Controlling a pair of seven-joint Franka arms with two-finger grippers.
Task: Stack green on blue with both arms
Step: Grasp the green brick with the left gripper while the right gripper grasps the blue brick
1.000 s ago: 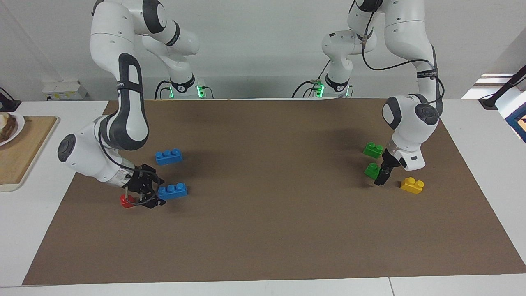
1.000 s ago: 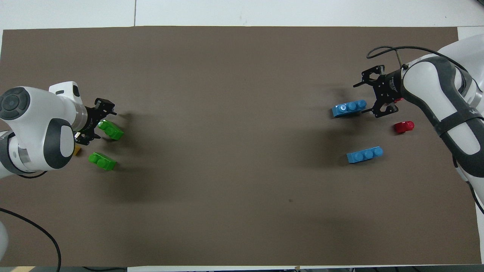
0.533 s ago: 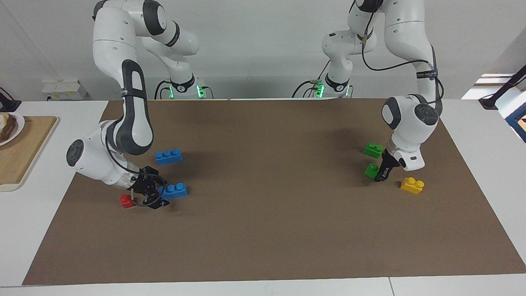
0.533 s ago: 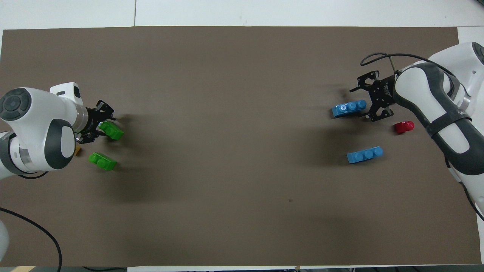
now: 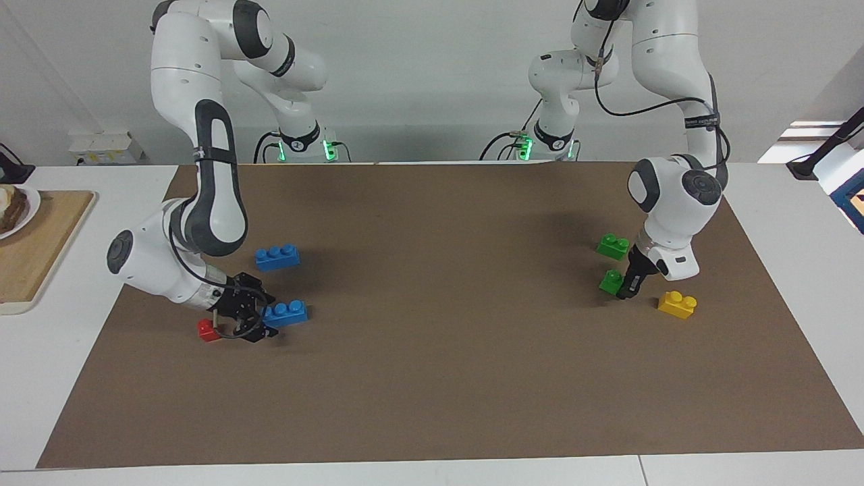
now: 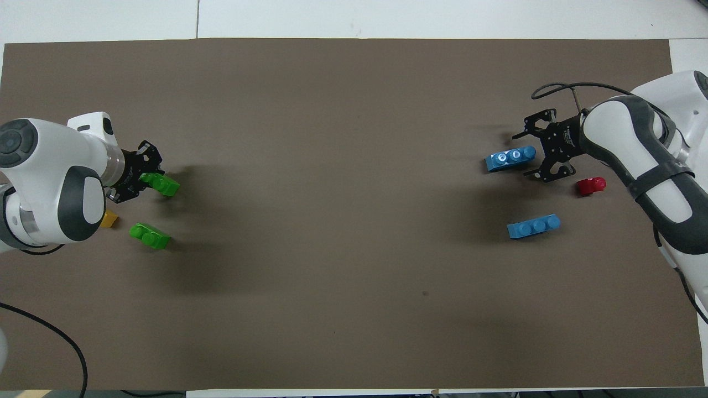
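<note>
Left gripper (image 5: 629, 291) clamped on green brick (image 5: 611, 281), not yet lifted.

we see only a sliver of the yellow brick (image 6: 109, 219) in the overhead view, the rest lying under the left arm's wrist beside the green bricks. the left gripper (image 5: 628, 291) covers one end of the green brick (image 5: 611, 281) it is closed on. the right gripper (image 5: 260, 322) hides one end of the blue brick (image 5: 288, 312), and we cannot tell whether its fingers touch it. near that brick, the red brick (image 5: 206, 329) is partly covered by the gripper's links. the plate (image 5: 13, 209) on the wooden board is cut by the picture's edge.
</note>
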